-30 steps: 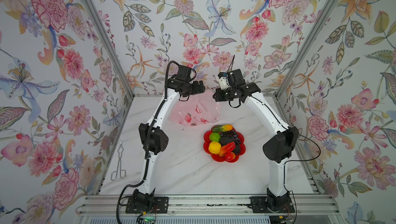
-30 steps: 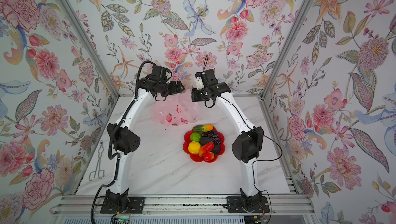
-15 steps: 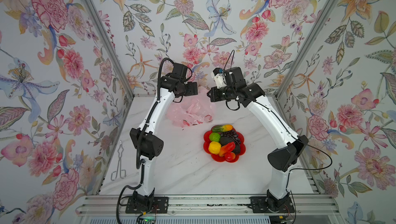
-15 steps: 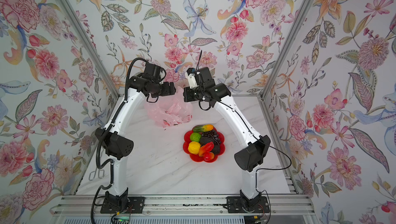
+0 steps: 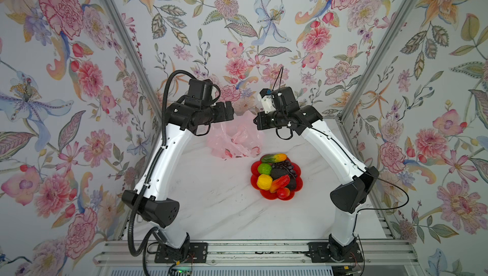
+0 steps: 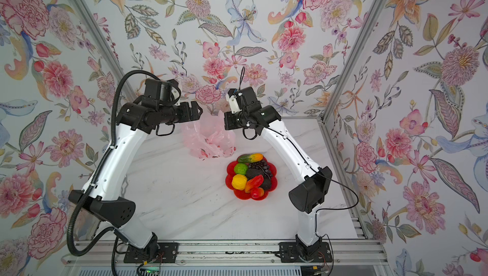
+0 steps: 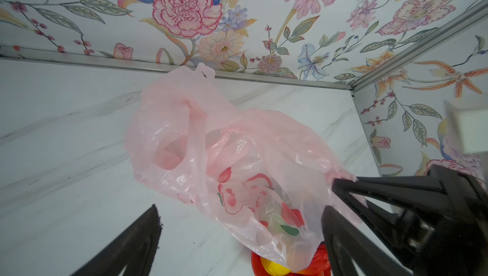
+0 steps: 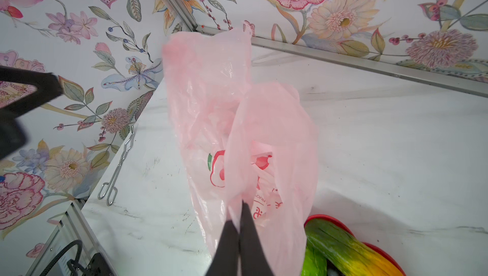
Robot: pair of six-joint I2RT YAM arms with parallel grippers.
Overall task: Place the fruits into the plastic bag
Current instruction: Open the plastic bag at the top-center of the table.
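Note:
The plastic bag, pink and crinkly with red prints, stands bunched up at the back of the table. My right gripper is shut on a fold of its film and holds that edge up. My left gripper hangs open above the bag's other side, with nothing gripped. The fruits lie heaped on a red dish in front of the bag: lemon, lime, mango, grapes, avocado, red-orange piece, apple.
Metal tongs lie at the table's left edge, hidden behind the left arm in both top views. Flowered walls close the table in at the back and on both sides. The dish's rim sits right next to the bag's lower end.
The bag has stayed bunched and raised in my shut right gripper. Both wrists have shifted slightly left, and my left gripper has stayed open.

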